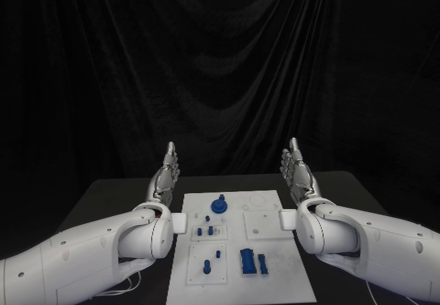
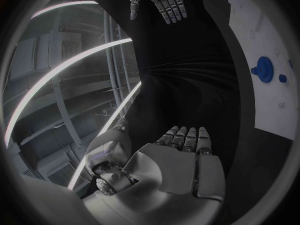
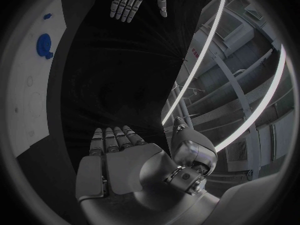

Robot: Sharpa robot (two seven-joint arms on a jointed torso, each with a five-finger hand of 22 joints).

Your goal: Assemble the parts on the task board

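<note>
Between the two hands lies the white rectangular task board, its long axis running away from the robot. Both arms hold their hands upright, fingers straight and empty: left hand, right hand. Small blue parts rest on the board.

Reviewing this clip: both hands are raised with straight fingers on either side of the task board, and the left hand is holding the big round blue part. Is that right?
Not quite. The left hand holds nothing; the head view shows the big round blue part still on the task board. The rest stands: both it and the right hand are raised, fingers straight, either side of the board.
</note>
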